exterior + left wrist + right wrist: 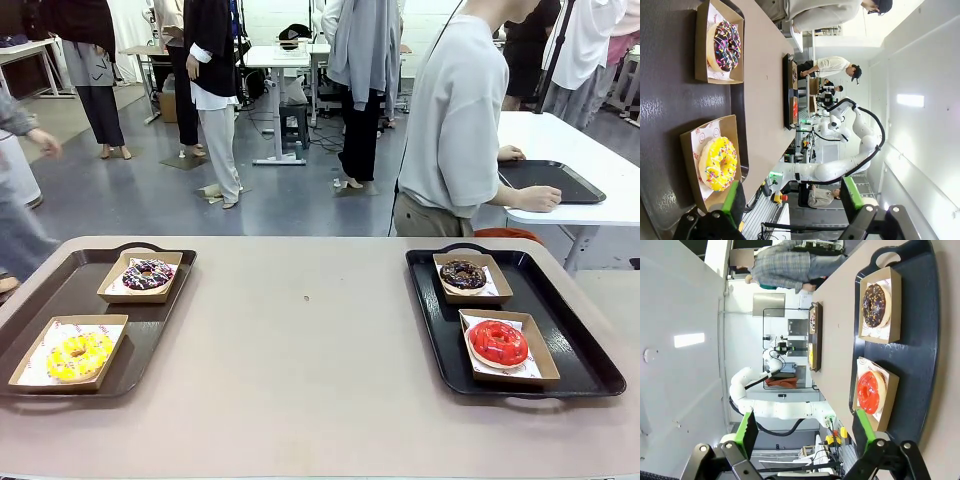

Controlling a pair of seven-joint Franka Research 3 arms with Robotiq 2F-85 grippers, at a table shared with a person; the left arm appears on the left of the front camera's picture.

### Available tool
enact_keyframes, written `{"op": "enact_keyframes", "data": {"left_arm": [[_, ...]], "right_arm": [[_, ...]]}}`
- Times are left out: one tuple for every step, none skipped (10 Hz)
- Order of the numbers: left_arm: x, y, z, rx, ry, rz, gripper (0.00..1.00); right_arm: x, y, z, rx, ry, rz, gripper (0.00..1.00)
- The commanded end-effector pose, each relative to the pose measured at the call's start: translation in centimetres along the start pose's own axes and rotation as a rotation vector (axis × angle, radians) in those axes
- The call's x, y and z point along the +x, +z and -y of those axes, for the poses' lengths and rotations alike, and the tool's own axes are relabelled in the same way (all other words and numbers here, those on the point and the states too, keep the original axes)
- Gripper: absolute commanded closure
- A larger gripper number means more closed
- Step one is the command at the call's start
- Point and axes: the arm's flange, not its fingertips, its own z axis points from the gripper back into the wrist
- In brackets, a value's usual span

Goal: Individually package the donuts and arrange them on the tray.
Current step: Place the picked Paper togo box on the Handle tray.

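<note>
a tan table holds two dark trays. each carries two boxed donuts. both grippers gape wide, holding nothing.

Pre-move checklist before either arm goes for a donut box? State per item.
1. Left claw open, nothing between its fingers: ok.
2. Right claw open, nothing held: ok.
3. Each donut sits in its own cardboard box: yellow donut, purple donut, chocolate donut, red donut: ok.
4. Boxes rest on trays: two on the brown tray, two on the black tray: ok.
5. Person is turned to another table, hands off this one: ok.
6. Boxes closed or wrapped: not ok, all open-topped.
</note>
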Motion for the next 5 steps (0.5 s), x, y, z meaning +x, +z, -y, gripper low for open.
{"op": "enact_keyframes", "data": {"left_arm": [[-0.04, 0.11, 0.21, -0.003, -0.007, -0.009, 0.00], [-0.04, 0.11, 0.21, -0.003, -0.007, -0.009, 0.00], [-0.04, 0.11, 0.21, -0.003, -0.007, -0.009, 0.00], [-0.04, 0.11, 0.21, -0.003, -0.007, -0.009, 0.00], [-0.04, 0.11, 0.21, -0.003, -0.007, -0.009, 0.00]], "right_arm": [[-0.21, -0.22, -0.32, -0.004, -0.017, 0.005, 0.00], [-0.21, -0.22, -0.32, -0.004, -0.017, 0.005, 0.00], [-0.21, -0.22, -0.32, -0.004, -0.017, 0.005, 0.00], [-0.21, -0.22, -0.32, -0.004, -0.017, 0.005, 0.00], [-0.21, -0.22, -0.32, -0.004, -0.017, 0.005, 0.00]]}}
